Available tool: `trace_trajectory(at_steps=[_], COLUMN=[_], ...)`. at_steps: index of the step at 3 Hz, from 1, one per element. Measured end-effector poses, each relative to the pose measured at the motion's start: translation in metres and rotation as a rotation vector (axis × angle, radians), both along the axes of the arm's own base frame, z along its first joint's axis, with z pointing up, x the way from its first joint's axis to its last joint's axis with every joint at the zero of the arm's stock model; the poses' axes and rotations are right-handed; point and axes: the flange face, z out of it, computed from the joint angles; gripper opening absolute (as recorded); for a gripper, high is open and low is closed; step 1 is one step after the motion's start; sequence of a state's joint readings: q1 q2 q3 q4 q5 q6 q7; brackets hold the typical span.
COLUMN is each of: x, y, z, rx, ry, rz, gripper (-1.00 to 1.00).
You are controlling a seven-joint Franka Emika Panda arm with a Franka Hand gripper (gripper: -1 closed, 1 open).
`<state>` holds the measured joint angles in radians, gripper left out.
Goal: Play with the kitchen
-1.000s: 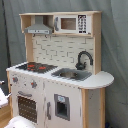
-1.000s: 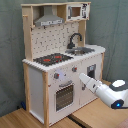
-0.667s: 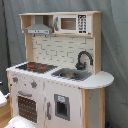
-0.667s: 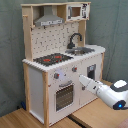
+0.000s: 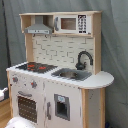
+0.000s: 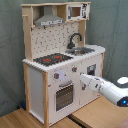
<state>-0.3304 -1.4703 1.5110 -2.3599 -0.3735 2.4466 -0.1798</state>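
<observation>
The kitchen (image 6: 60, 65), standing on the floor before a grey curtain (image 5: 115, 55), is judged stiff and heavy, so only its oven door handle (image 6: 65, 84) should be taken, while the state of the gripper (image 6: 83, 79) cannot be told.

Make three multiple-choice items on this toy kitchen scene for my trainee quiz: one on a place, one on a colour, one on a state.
1. Where on the kitchen is the faucet?
A. by the sink
B. on the hood
C. on the oven door

2. What colour are the hob rings?
A. blue
B. red
C. green

3. How is the oven door?
A. missing
B. wide open
C. closed

A: it arches over the steel sink.
B: red shows in both exterior views.
C: it sits flush with the front.
</observation>
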Motion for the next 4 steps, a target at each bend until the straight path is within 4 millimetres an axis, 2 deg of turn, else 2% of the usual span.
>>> trace_trajectory(at_steps=[1, 3, 4], x=[-0.001, 0.009, 0.022], y=[-0.005, -0.022, -0.043], z=[0.030, 0.073, 0.093], rx=[-0.055, -0.139, -0.171], ry=[0.013, 0.050, 0.080], rz=[0.001, 0.001, 0.001], gripper=[1.00, 1.00, 1.00])
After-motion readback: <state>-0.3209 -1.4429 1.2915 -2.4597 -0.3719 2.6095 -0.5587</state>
